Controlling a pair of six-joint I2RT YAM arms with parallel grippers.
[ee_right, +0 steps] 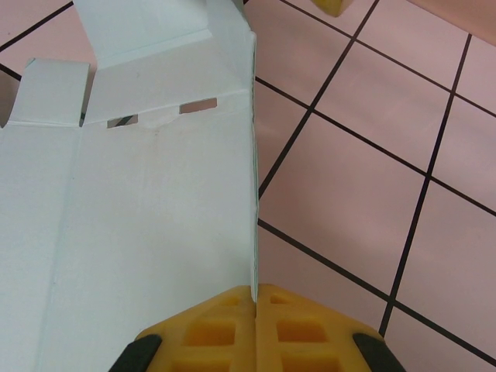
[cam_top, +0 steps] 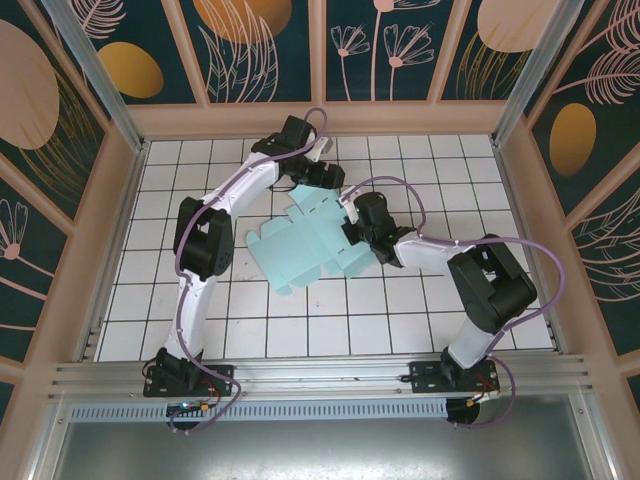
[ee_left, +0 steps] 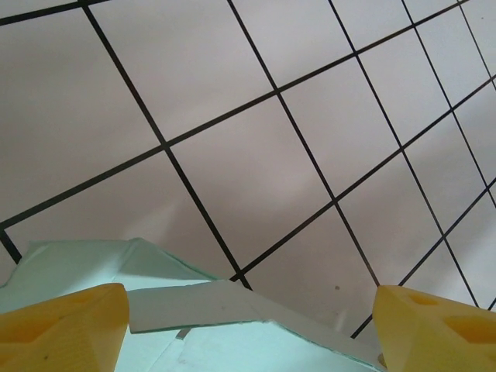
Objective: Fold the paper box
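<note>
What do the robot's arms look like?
Both the left arm and right arm have smooth white tubes joined by chunky black joints. Thin purple cables loop along them. Their jaws end in blocky yellow fingertips with little square hollows.

The paper box (cam_top: 305, 245) is thin matt card; the tiled table (cam_top: 400, 320) looks smooth, perhaps faintly glossy.

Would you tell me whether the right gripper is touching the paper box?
Touching. In the right wrist view the right gripper is shut, with the edge of the paper box running into the seam between its yellow fingers.
</note>
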